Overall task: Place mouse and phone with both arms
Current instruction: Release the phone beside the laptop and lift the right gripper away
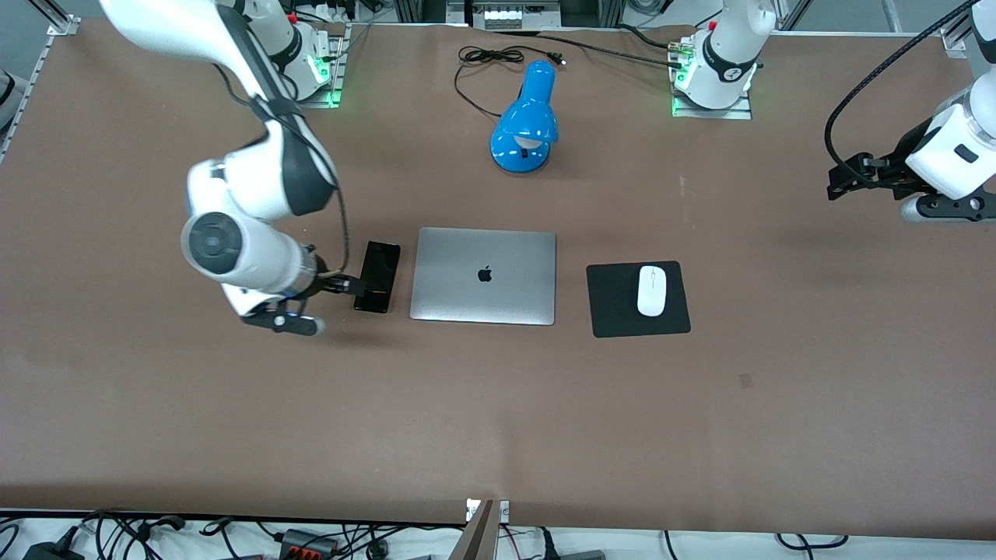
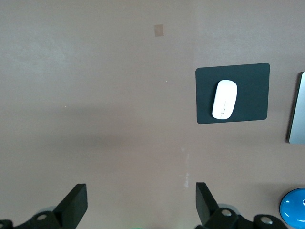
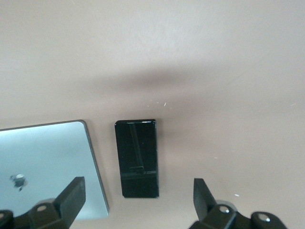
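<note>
The black phone [image 1: 377,276] lies flat on the table beside the silver laptop [image 1: 484,276], toward the right arm's end. My right gripper [image 1: 354,285] is open and empty, over the phone. In the right wrist view the phone [image 3: 137,157] lies between and below the spread fingers of the right gripper [image 3: 138,191], untouched. The white mouse [image 1: 651,290] rests on the square black mouse pad [image 1: 611,315]. My left gripper [image 1: 842,177] is open and empty, up over bare table toward the left arm's end. The left wrist view shows the left gripper [image 2: 140,195], the mouse [image 2: 224,99] and the pad [image 2: 252,76].
A blue desk lamp [image 1: 525,124] with a black cord lies farther from the front camera than the laptop, between the two arm bases. The laptop's edge also shows in the right wrist view [image 3: 47,167] and in the left wrist view [image 2: 298,109].
</note>
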You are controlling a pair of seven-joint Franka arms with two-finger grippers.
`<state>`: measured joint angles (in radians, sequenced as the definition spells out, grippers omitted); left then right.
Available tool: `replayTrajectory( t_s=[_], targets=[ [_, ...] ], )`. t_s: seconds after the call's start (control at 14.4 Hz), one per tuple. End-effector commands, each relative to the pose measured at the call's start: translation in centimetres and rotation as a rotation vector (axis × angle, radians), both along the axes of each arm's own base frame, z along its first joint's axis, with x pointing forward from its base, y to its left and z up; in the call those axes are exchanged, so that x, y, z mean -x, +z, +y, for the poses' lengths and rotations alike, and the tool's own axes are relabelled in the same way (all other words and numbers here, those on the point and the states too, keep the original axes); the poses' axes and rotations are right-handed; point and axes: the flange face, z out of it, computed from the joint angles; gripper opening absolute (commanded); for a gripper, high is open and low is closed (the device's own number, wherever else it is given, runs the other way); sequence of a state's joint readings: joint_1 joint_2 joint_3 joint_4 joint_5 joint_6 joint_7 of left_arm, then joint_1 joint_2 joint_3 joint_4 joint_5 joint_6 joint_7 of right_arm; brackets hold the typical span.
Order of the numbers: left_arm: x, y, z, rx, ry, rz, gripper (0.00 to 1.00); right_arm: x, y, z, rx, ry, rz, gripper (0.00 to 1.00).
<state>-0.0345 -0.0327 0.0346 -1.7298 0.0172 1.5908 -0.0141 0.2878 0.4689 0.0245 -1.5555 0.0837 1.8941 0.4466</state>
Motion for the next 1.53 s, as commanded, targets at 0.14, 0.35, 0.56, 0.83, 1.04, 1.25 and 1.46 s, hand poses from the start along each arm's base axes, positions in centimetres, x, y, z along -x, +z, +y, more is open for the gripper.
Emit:
replayTrajectory(
  t_s=[0.14,0.35,0.56,0.83,1.04,1.25,1.46],
  targets=[
    [0.4,0.9,-0.1,-0.012,0.008,0.001,1.00,-2.9,7.5,-4.1,-0.028,0.037,-0.015,1.00],
    [0.4,0.7,-0.1,-0.010,0.010,0.007,1.00,-3.3,10.5,-6.8,-0.035,0.070,-0.006,1.00],
    [0.4,0.8,-0.1,-0.010,0.010,0.005,1.00,-3.7,15.1,-10.0,-0.050,0.043,-0.087,1.00],
    [0.4,0.8,-0.1,-0.009,0.010,0.005,1.00,-2.5,20.9,-15.0,-0.042,0.066,-0.184,1.00],
    [0.3,0.7,0.0,-0.009,0.011,0.005,1.00,-2.0,22.3,-19.8,-0.019,0.131,-0.212,1.00],
    [0.3,0.7,0.0,-0.007,0.012,0.005,1.00,-0.7,24.2,-21.2,0.061,0.142,-0.226,1.00],
    [0.3,0.6,0.1,-0.007,0.013,0.007,1.00,1.2,23.6,-21.8,0.064,0.162,-0.196,1.00]
  ],
)
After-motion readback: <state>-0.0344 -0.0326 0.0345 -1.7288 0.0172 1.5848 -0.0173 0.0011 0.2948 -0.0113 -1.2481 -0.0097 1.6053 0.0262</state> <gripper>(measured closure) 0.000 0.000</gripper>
